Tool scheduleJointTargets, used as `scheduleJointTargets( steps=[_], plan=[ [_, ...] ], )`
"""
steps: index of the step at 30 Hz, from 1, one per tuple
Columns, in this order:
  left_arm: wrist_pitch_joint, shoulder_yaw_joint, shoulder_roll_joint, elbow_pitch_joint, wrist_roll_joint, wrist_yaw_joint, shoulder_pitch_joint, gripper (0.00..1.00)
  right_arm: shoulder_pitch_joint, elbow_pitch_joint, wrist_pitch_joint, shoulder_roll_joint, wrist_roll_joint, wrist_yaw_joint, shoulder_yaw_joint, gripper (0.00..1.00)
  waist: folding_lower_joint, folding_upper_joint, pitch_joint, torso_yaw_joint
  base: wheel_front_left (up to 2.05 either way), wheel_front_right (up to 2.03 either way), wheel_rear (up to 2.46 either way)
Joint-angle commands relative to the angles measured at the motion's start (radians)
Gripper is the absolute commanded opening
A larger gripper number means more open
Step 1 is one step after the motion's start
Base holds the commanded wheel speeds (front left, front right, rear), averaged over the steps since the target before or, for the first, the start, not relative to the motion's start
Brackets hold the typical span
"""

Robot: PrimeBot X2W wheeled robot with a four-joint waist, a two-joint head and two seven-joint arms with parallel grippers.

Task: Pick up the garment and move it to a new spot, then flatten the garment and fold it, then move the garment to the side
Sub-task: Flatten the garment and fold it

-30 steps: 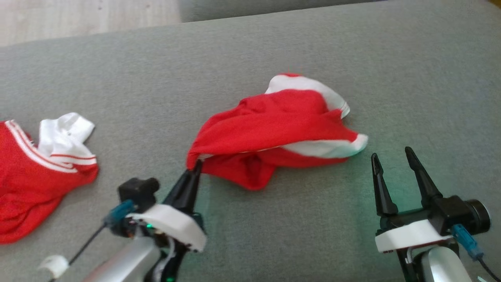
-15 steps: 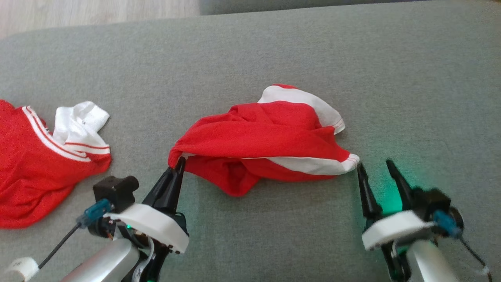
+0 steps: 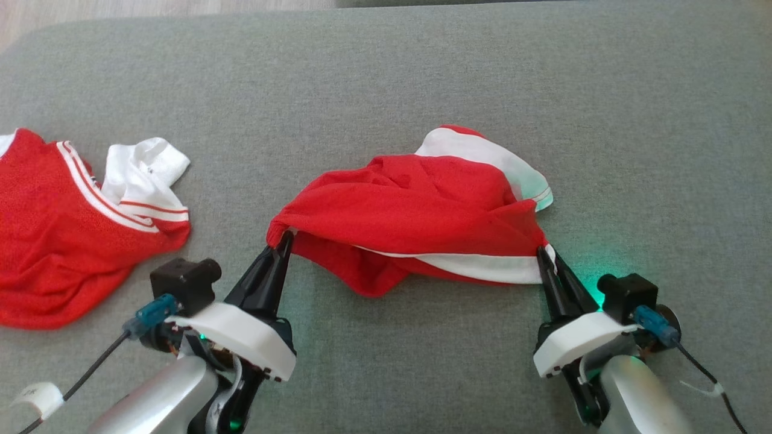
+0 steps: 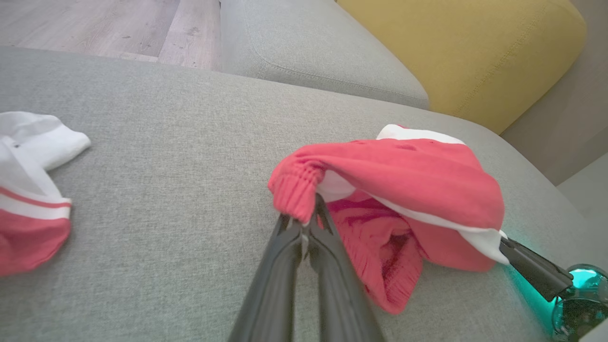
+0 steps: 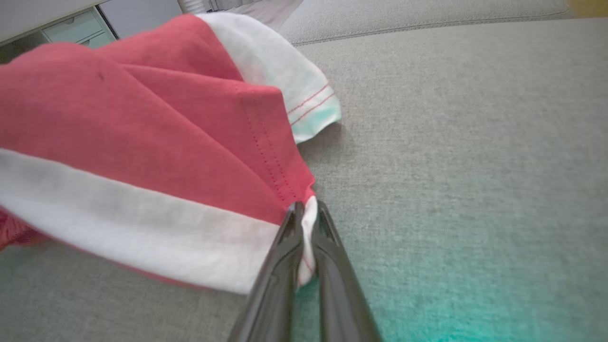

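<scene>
The garment point(image 3: 416, 211) is a crumpled red piece with white bands, lying mid-cushion and gripped at both near corners. My left gripper point(image 3: 283, 240) is shut on its red ribbed left corner, also seen in the left wrist view where the gripper point(image 4: 311, 213) pinches the garment point(image 4: 403, 175). My right gripper point(image 3: 546, 256) is shut on the white-banded right corner; in the right wrist view the gripper point(image 5: 306, 213) clamps the white hem of the garment point(image 5: 142, 142). The cloth sags between the two grips.
A second red and white garment point(image 3: 66, 229) lies at the left on the grey cushion point(image 3: 392, 72). A yellow cushion point(image 4: 465, 47) sits beyond it in the left wrist view. Wooden floor point(image 4: 95, 23) lies past the cushion's far edge. Grey cushion surface stretches to the right.
My right gripper moved in to the garment's right corner and shut on it. The left gripper kept its hold. The head camera shifted, so the whole scene slid rightward.
</scene>
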Motion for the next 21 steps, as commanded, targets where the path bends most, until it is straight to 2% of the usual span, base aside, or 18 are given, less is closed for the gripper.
scheduleJointTargets(
  steps=[1, 5, 8, 11, 13, 15, 17, 21],
  plan=[
    [-0.010, 0.038, 0.025, -0.024, 0.004, 0.009, -0.033, 0.00, -0.004, -0.014, 0.001, -0.003, 0.004, 0.007, 0.029, 0.00, -0.0001, 0.0000, -0.003, -0.003, 0.00, 0.00, 0.00],
    [-0.027, 0.038, 0.032, -0.022, 0.013, 0.000, -0.030, 0.00, 0.003, -0.078, 0.001, -0.004, -0.008, 0.007, 0.014, 0.00, -0.0001, 0.0000, -0.021, -0.021, 0.00, 0.00, 0.00],
    [-0.029, 0.026, 0.057, -0.033, 0.034, -0.026, -0.040, 0.00, 0.010, -0.172, 0.001, -0.005, 0.002, 0.007, -0.017, 0.00, -0.0001, 0.0000, -0.039, -0.046, 0.00, 0.00, 0.00],
    [0.010, -0.014, 0.104, -0.068, 0.057, -0.106, -0.066, 0.00, 0.001, -0.273, 0.001, -0.022, 0.023, 0.007, -0.051, 0.00, -0.0001, 0.0000, -0.064, -0.078, 0.00, 0.00, 0.00],
    [0.049, -0.039, 0.130, -0.115, 0.032, -0.195, -0.080, 0.00, -0.016, -0.331, 0.001, -0.051, 0.036, 0.007, -0.081, 0.00, -0.0001, 0.0000, -0.084, -0.100, 0.00, 0.00, 0.00],
    [0.092, -0.043, 0.161, -0.166, -0.020, -0.264, -0.092, 0.00, -0.039, -0.380, 0.004, -0.092, 0.037, 0.007, -0.114, 0.00, -0.0001, 0.0000, -0.101, -0.119, 0.00, 0.00, 0.00],
    [0.128, -0.029, 0.194, -0.217, -0.068, -0.301, -0.115, 0.00, -0.069, -0.435, 0.028, -0.135, 0.046, 0.007, -0.149, 0.00, -0.0001, 0.0000, -0.113, -0.131, 0.00, 0.00, 0.00],
    [0.162, 0.039, 0.234, -0.314, -0.159, -0.330, -0.194, 0.00, -0.135, -0.561, 0.105, -0.229, 0.070, 0.007, -0.190, 0.00, -0.0001, 0.0000, -0.118, -0.137, 0.00, 0.00, 0.00]
  ],
)
